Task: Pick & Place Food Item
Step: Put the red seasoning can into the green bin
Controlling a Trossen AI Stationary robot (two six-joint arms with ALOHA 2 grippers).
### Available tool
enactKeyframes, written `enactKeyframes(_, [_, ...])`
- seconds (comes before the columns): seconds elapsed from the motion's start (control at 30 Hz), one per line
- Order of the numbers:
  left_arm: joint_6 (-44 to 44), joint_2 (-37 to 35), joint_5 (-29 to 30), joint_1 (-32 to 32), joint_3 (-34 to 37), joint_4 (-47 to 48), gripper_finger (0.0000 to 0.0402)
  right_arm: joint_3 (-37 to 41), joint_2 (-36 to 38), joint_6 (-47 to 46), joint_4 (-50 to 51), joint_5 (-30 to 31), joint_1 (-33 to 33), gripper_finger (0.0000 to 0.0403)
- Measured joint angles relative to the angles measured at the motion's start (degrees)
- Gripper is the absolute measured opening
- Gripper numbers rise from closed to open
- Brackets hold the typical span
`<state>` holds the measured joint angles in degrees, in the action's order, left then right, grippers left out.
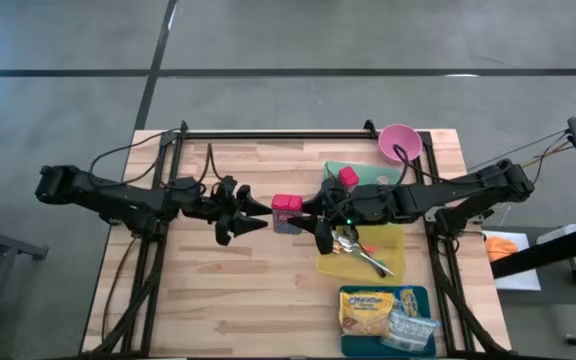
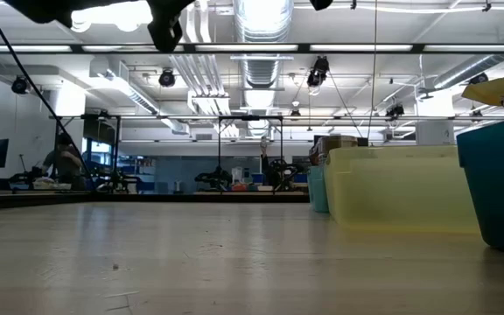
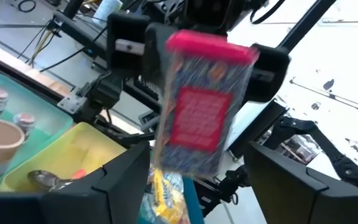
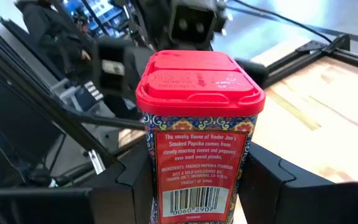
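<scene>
The bench (image 1: 218,300) is bare wood across its left half and front middle, open passage for a gripper. Its right side is crowded: a yellow tray (image 1: 393,240), a green tray (image 1: 334,170) behind it, a blue tray (image 1: 420,293) in front, a pink bowl (image 1: 398,140) at the back corner. Mid-bench, the right gripper (image 1: 301,211) holding a jar (image 1: 287,206) fills the gap facing the left gripper (image 1: 253,214).

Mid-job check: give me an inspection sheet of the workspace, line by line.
Surface: wooden table, bare on the left.
Job's things: paprika tin, red lid, held upright above the table.
Clutter: yellow tray with spoon; blue tray of packets; green tray; pink bowl.
Grippers: right gripper shut on the tin; left gripper open, facing it.
Cables: along both arms.
Surroundings: workshop, person seated far off.
</scene>
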<state>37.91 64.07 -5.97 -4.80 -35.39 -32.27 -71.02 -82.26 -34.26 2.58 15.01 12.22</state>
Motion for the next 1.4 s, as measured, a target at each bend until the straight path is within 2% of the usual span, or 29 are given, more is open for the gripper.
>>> enactKeyframes(0.23, [-2.1,0.2,-0.2,0.0,1.6,-3.5,0.0266,0.0,-1.2,-2.7,-1.3,0.0,-0.1,0.0178])
enactKeyframes(0.47, [-6.9,0.8,0.0,0.0,0.7,-3.4,0.0267,0.1,-2.5,-1.2,-3.9,0.0,-0.6,0.0163])
enactKeyframes(0.73, [-7.0,5.6,-0.3,0.0,-2.2,-3.4,0.0267,0.0,-3.2,1.1,-7.5,-0.2,-1.0,0.0163])
enactKeyframes(0.97, [-7.9,8.4,-2.9,0.0,-4.8,-3.3,0.0266,0.1,-3.5,1.1,-8.0,-1.4,-1.0,0.0163])
enactKeyframes(1.07, [-9.2,8.5,-3.3,0.0,-5.1,-3.4,0.0253,0.1,-3.5,1.2,-8.2,-1.6,-1.0,0.0163])
enactKeyframes(1.2, [-9.6,8.4,-3.2,0.0,-5.2,-3.1,0.0198,0.1,-3.5,1.5,-8.0,-1.3,-1.0,0.0164])
enactKeyframes(1.3, [-9.1,8.4,-3.8,0.0,-5.2,-2.2,0.0192,0.2,-3.5,1.0,-8.1,-1.6,-1.0,0.0194])
enactKeyframes(1.4, [-6.3,8.4,-6.7,0.0,-5.2,0.3,0.0192,0.2,-3.3,0.7,-7.4,-2.3,-1.0,0.0236])
